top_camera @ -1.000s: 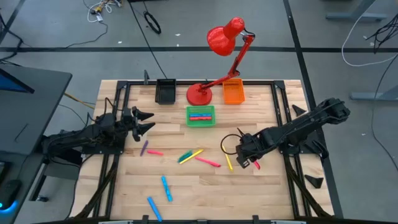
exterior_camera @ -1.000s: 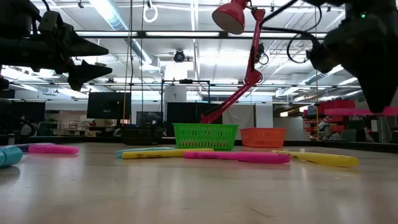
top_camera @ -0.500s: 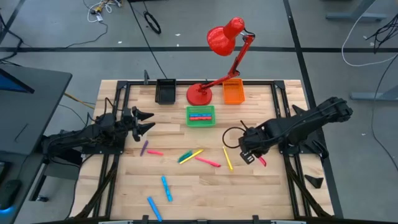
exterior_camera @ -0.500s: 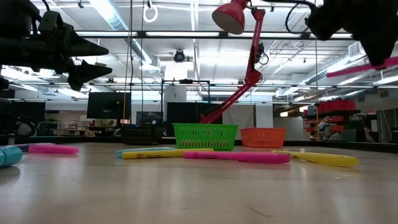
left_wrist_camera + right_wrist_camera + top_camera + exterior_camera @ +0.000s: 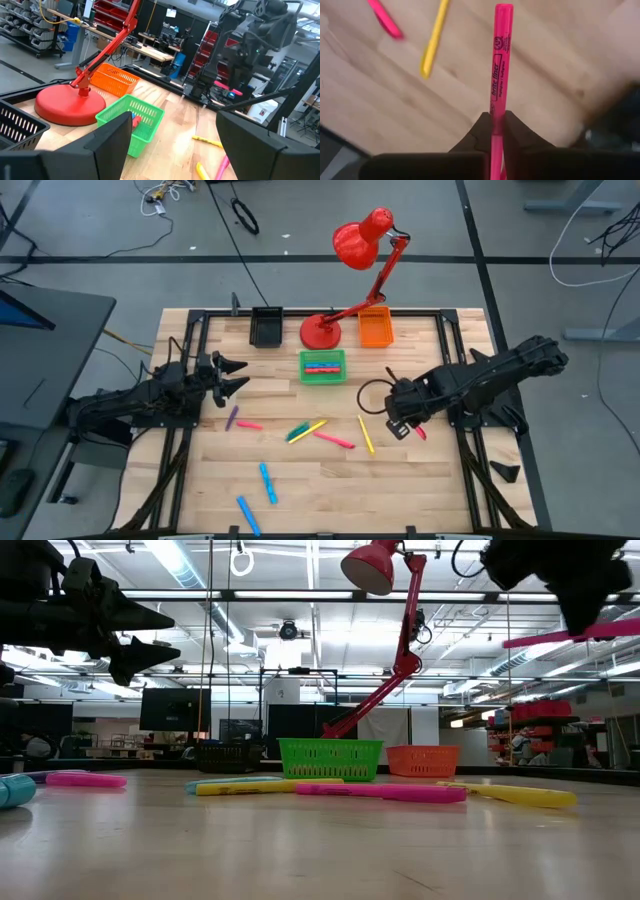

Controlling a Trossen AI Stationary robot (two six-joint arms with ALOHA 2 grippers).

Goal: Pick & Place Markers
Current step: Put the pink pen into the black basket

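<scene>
we see a grey floor (image 5: 90,220) strewn with cables (image 5: 165,192), long ceiling lights (image 5: 170,558) overhead, and red shelving (image 5: 107,10) beyond the wooden bench (image 5: 330,490).

Table (image 5: 420,480) pale wood, matt; pink marker (image 5: 499,75) glossy plastic; green basket (image 5: 142,117) plastic mesh.

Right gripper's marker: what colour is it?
Pink. The right gripper is shut on the marker; the right wrist view shows it best.
</scene>
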